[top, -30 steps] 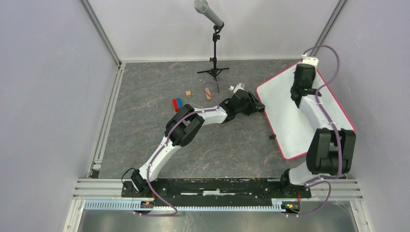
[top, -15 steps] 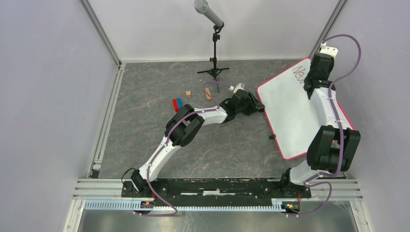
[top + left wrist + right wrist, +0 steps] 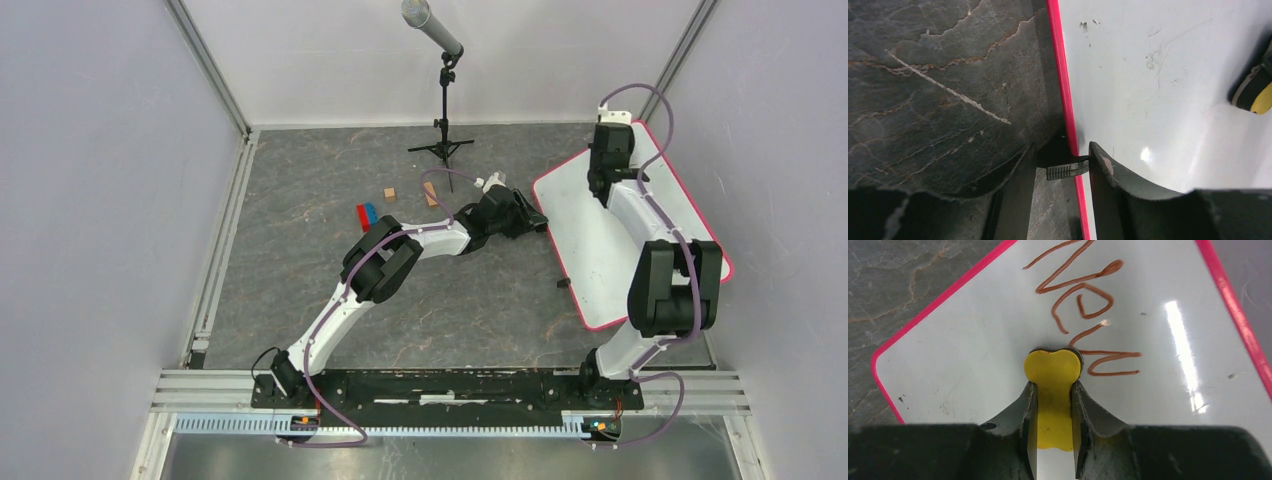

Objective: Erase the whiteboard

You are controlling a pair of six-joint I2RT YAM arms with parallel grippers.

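- Whiteboard (image 3: 583,240) leans at a slant on the grey bench (image 3: 300,250) in the right part of the overhead frame, turned at an angle, with its pink rim running all the way round.
- Left of centre in that frame, a red-and-blue block (image 3: 367,214) and two small wooden blocks (image 3: 390,193) sit on the bench, well apart from the board.
- A microphone stand (image 3: 445,110) rises at the upper middle.
- The left tool (image 3: 1068,156) straddles the board's left rim, partly closed and gripping that edge, one finger on the white face and the other over the bench side; a ribbed black clip (image 3: 1062,171) shows between them.
- The right tool (image 3: 1053,388) is at the board's far corner, upper right of the overhead frame, closed tight on a yellow eraser (image 3: 1053,367).
- The eraser's head rests on the white surface, just beside the lowest strokes of brown-red handwriting (image 3: 1083,305).
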